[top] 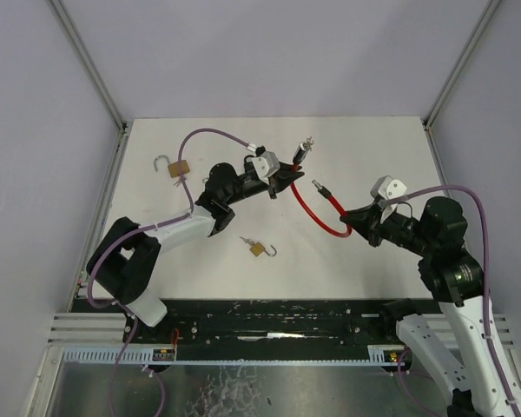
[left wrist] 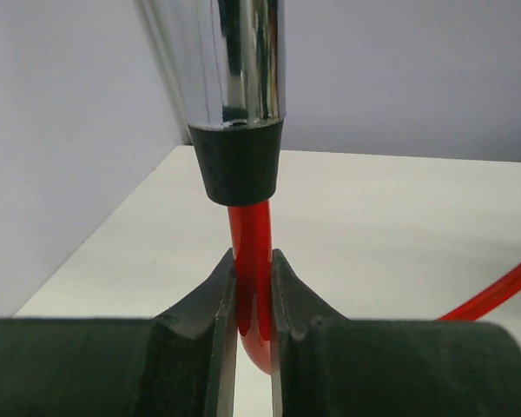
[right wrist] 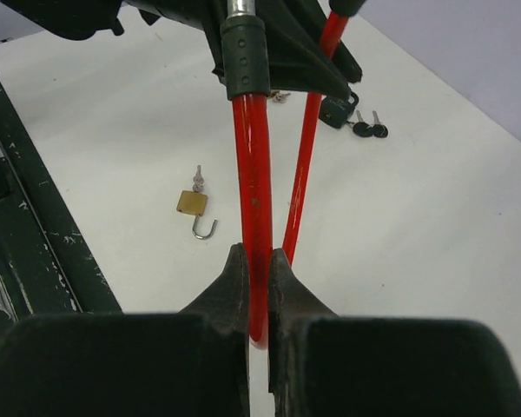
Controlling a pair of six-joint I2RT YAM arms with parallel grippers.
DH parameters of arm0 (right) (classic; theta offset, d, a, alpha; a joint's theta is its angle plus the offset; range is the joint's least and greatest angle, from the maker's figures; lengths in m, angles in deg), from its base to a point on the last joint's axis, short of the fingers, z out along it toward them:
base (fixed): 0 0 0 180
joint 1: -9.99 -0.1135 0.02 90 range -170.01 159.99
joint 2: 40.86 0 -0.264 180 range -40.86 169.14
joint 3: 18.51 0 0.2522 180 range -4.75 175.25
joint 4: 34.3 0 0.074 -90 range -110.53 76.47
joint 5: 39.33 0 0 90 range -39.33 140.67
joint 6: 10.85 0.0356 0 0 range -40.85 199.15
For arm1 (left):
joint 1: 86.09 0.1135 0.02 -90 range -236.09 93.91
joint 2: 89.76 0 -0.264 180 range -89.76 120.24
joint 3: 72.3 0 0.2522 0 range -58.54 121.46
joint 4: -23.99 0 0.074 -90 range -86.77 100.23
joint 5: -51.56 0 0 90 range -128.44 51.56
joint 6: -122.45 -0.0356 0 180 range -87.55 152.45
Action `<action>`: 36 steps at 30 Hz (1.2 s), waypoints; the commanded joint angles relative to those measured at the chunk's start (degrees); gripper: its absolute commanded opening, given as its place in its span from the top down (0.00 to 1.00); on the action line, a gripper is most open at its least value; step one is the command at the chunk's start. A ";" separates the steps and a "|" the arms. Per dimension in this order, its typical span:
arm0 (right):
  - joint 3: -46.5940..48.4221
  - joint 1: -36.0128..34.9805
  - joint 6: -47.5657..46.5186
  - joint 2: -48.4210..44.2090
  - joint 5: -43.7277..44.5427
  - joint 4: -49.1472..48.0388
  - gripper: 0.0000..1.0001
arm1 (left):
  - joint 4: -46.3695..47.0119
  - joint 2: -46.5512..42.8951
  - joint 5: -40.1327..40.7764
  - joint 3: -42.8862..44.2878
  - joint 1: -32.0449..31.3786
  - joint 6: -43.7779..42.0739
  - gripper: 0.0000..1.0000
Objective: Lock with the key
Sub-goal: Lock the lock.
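right pincer (right wrist: 256, 261), nearest, is pinched tight on the red cable (right wrist: 253, 174) just behind its pin end (top: 318, 184). beyond it and to its left, the left pincer (left wrist: 253, 261) is clamped on the same cable just below the lock barrel (top: 302, 155), keys (right wrist: 365, 129) beside it. both arms reach forward, well above the table. pin and barrel stand apart: mating them looks next, then a key turn. an open padlock (top: 257, 248) lies left of the right pincer.
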 commanded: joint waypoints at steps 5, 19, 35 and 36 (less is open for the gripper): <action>-2.28 7.28 2.76 7.20 -12.54 -8.96 1.00 | -0.51 -4.33 6.90 -0.82 -0.38 -6.77 1.00; -4.88 10.28 1.55 11.16 -13.48 -11.56 1.00 | -7.40 -3.59 3.33 0.73 -1.62 -13.68 1.00; -6.05 10.52 1.98 11.84 -10.09 -12.33 1.00 | -16.57 -1.29 -2.12 4.89 -3.15 -18.51 1.00; -6.14 10.60 1.98 11.74 -9.67 -12.42 1.00 | -16.59 -1.30 -2.19 4.89 -3.21 -18.46 1.00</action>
